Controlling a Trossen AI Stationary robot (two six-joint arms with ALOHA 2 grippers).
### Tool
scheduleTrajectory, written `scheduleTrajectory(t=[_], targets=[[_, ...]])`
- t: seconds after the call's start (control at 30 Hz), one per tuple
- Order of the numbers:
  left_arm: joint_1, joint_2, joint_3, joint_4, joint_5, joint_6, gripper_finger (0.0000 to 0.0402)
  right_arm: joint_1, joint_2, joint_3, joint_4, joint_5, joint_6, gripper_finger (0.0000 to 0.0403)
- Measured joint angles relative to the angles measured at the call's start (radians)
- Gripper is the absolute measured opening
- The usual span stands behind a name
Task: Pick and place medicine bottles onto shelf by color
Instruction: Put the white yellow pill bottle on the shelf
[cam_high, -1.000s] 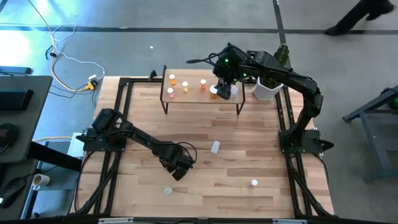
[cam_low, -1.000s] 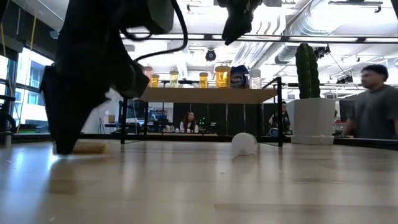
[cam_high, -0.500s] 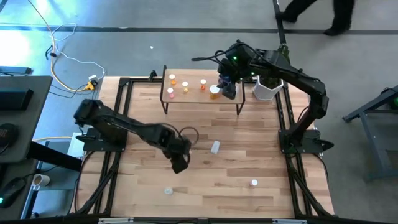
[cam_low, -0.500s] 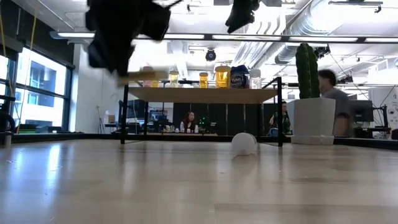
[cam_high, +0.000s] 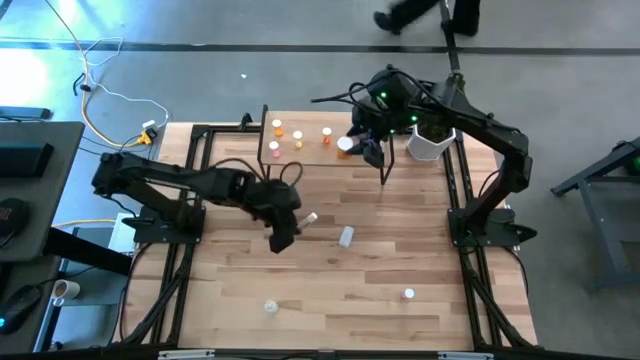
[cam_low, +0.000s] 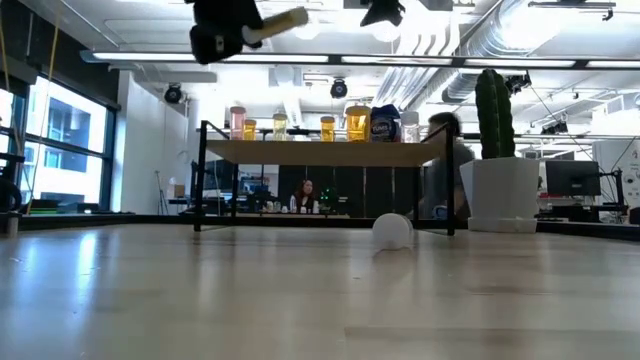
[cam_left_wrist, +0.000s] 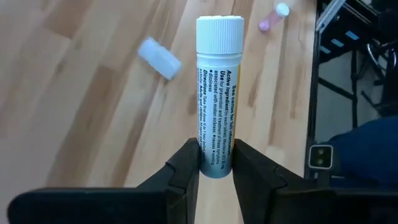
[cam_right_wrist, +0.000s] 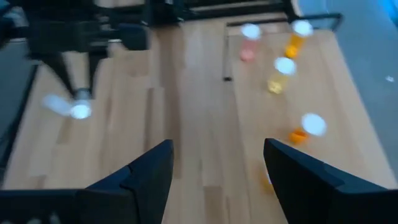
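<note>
My left gripper (cam_high: 287, 228) is high above the middle of the table, shut on a slim white bottle (cam_left_wrist: 216, 93) with a ribbed cap and a printed label; the low view shows the gripper (cam_low: 240, 30) and bottle (cam_low: 280, 22) near the picture's top. My right gripper (cam_right_wrist: 214, 180) hovers open above the right end of the shelf (cam_high: 325, 150). Several orange and yellow bottles (cam_high: 298, 137), a pink one (cam_low: 237, 122) and the blue one (cam_low: 385, 122) stand upright on the shelf top (cam_low: 325, 152). My left gripper pinches the white bottle's bottom end (cam_left_wrist: 214, 155) between its two fingers (cam_left_wrist: 186, 168). The bottle runs on along the fingers, and its cap (cam_left_wrist: 219, 34) points away from the gripper. It is lifted clear of the table and lies nearly level (cam_low: 280, 22).
A white bottle (cam_high: 346, 236) lies on its side mid-table, seen also as a round end (cam_low: 393, 231). Small vials (cam_high: 270, 307) (cam_high: 409, 294) lie near the table's near edge. The cactus pot (cam_high: 430, 142) stands right of the shelf. People are in the room beyond.
My left gripper has risen from the table surface to high above it and moved toward the far edge, carrying the white bottle, which lay on the table and is now lifted clear. My right gripper has risen a little above the shelf.
</note>
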Motion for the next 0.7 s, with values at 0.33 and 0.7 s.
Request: scheduleTrajectory(t=[0.33, 0.7], targets=[[0.074, -0.063, 0.0, 0.123, 0.0, 0.216, 0.0071, 0.068, -0.002, 0.0, 0.154, -0.097, 0.003, 0.024], [0.165, -0.062, 0.0, 0.288, 0.058, 0.423, 0.0071, 0.079, -0.002, 0.0, 0.328, -0.304, 0.085, 0.024]])
